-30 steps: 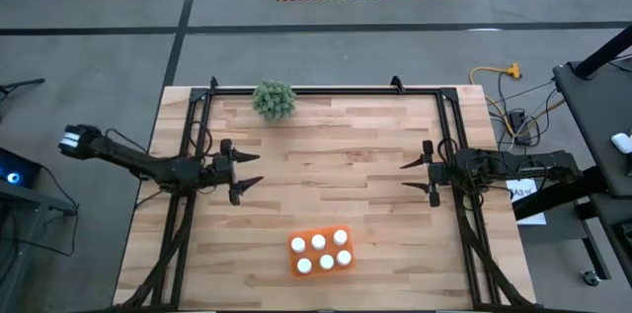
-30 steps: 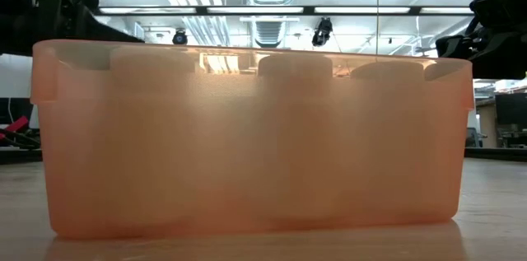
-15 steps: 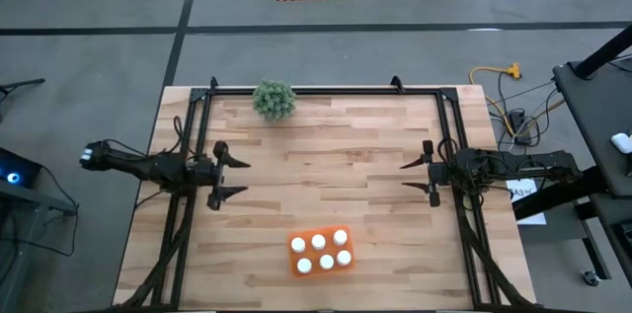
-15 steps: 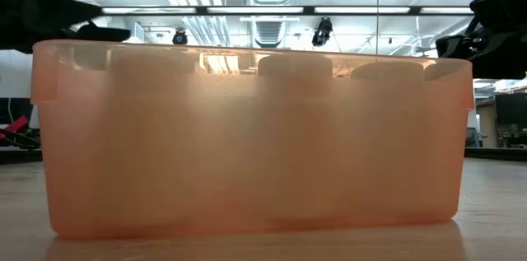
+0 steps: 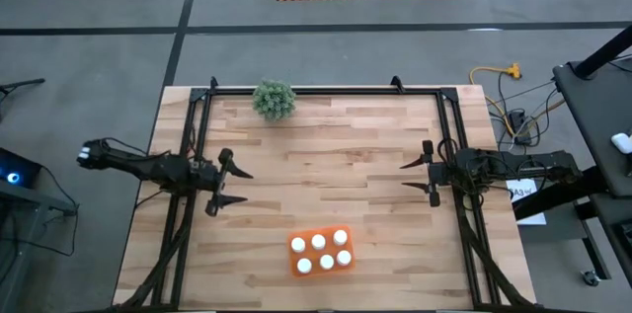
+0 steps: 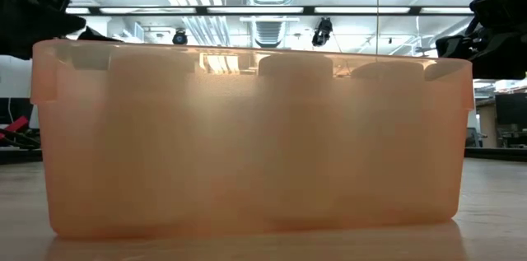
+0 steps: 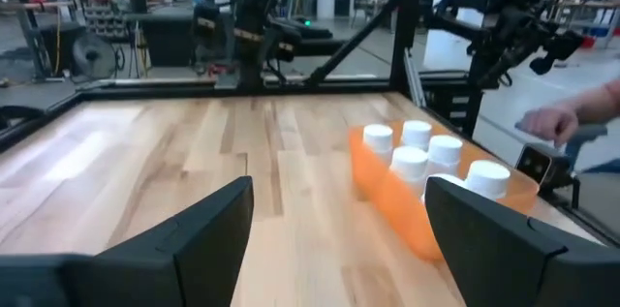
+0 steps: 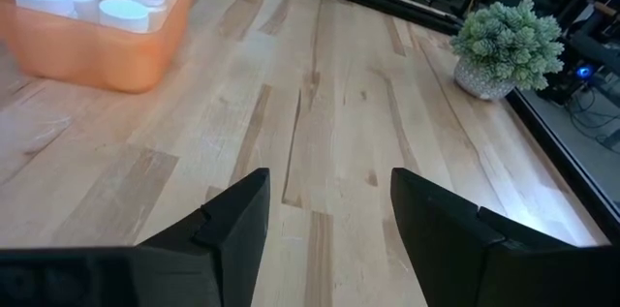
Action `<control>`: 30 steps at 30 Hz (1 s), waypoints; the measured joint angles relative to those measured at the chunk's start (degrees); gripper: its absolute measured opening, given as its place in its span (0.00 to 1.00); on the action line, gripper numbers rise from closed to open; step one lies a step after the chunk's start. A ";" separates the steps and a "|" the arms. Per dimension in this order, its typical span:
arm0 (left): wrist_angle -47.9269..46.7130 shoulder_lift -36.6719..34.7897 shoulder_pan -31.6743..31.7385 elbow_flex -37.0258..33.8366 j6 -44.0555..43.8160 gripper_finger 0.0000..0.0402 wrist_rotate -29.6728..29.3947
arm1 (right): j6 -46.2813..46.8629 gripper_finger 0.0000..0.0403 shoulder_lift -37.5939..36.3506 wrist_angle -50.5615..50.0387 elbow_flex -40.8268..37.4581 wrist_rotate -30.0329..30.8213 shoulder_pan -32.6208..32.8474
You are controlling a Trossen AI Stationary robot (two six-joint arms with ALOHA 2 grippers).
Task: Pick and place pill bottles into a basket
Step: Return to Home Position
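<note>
At table height the basket (image 6: 247, 170) wall fills my screen, and the pill bottles (image 5: 319, 241) behind it are only dim shapes. From above I count six caps inside it, near the surface (image 5: 336, 145) edge by that low camera. The left gripper (image 5: 247, 186) and right gripper (image 5: 403, 176) hover well apart at opposite sides, jaws spread and empty. A plant (image 5: 274, 99) sits at the far edge.

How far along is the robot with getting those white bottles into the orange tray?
Done: all six pill bottles stand in the basket; none lies on the table. In hand: nothing. The left gripper and right gripper hover at their own sides of the table, both open and empty. Left: probably only parking the arms.
</note>
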 joint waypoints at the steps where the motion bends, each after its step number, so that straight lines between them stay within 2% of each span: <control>1: 0.08 0.51 0.00 0.00 0.00 0.72 0.00 | 0.00 0.51 0.00 -0.01 0.00 0.00 0.00; 13: 0.66 5.02 0.00 -0.07 0.00 0.72 -0.17 | 0.00 0.51 0.00 0.00 0.00 0.00 0.02; 30: 0.96 7.83 0.01 -0.07 0.00 0.72 -0.17 | 0.00 0.51 0.00 0.00 0.00 0.00 0.02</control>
